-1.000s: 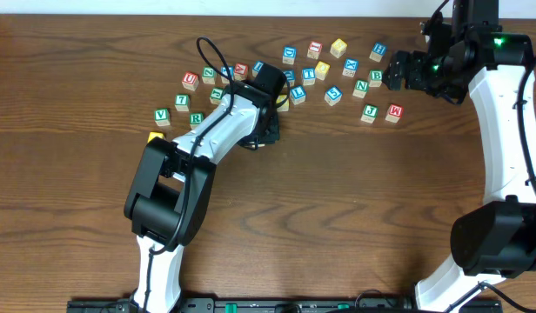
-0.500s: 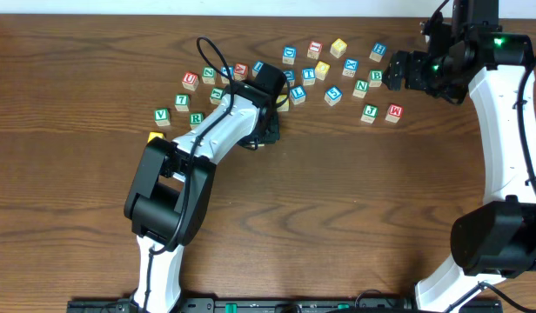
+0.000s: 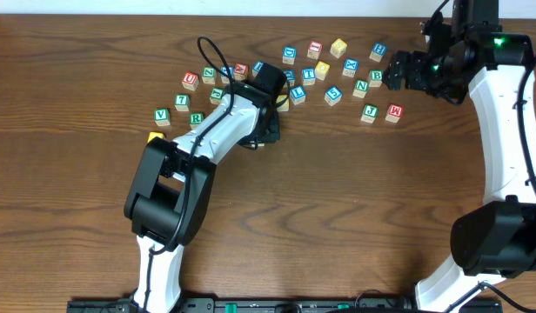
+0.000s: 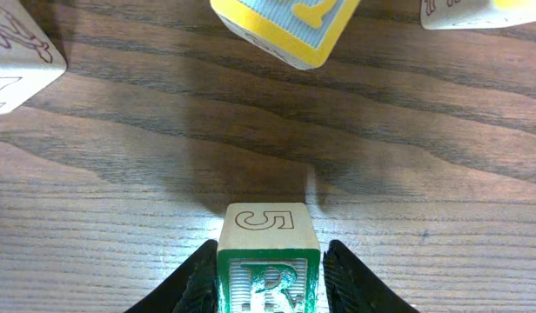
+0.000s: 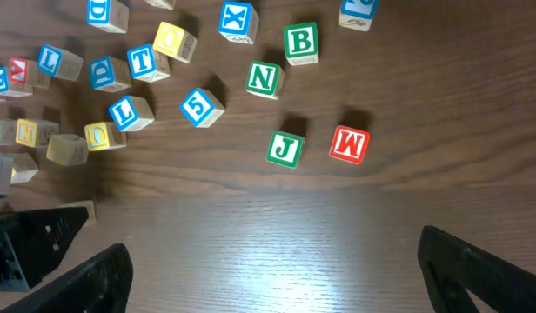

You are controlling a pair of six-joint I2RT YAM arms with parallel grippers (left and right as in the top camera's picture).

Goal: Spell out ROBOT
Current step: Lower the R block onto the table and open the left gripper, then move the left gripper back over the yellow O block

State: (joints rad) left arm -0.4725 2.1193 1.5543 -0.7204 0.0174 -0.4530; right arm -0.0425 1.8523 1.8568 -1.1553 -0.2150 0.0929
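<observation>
Left wrist: green cube (image 4: 268, 271) inside left pincer (image 4: 270, 285) (gripped).

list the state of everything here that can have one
left gripper, jaws shut on the green-framed block
green-framed block, clamped between the jaws
right gripper, jaws wide open, empty
green B block, loose on the table, untouched
blue T block, loose among other blocks, untouched
</observation>
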